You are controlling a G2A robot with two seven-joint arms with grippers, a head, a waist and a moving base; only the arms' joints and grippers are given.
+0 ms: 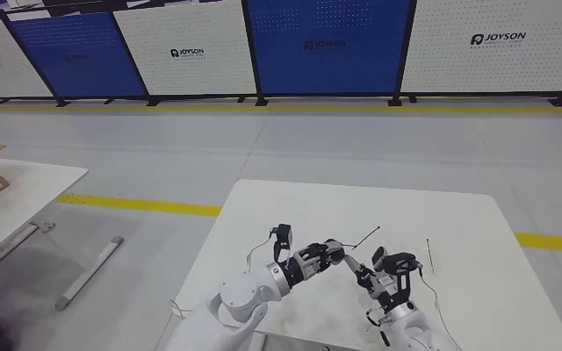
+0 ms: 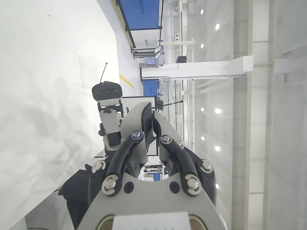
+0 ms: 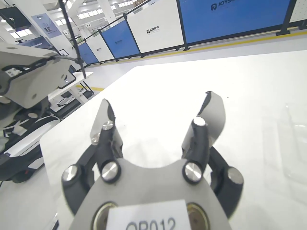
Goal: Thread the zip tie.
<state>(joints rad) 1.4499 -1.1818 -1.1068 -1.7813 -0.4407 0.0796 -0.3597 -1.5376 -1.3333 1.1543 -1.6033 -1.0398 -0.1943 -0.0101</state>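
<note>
Blue and white wall panels (image 1: 329, 44) stood far behind a big white flat table (image 1: 290, 211), and a yellow line (image 1: 140, 204) ran along the grey floor past the table's far left corner. Both robot arms were over the near side of the table. The left gripper (image 2: 151, 120) was up above the table, close to the middle of its near side. Its two fingers were pressed tight together on a long thin black plastic zip tie (image 3: 69, 31). The zip tie stuck out from the fingertips, up in the air over the table, and pointed toward the table's far right corner. The right gripper (image 3: 158, 99) was also up above the table, a bit closer to the table's right edge than the left gripper. Its fingers were wide apart, and it was apart from the zip tie. A second thin black zip tie (image 1: 430, 253) lay flat on the table, still closer to the right edge and apart from both grippers.
</note>
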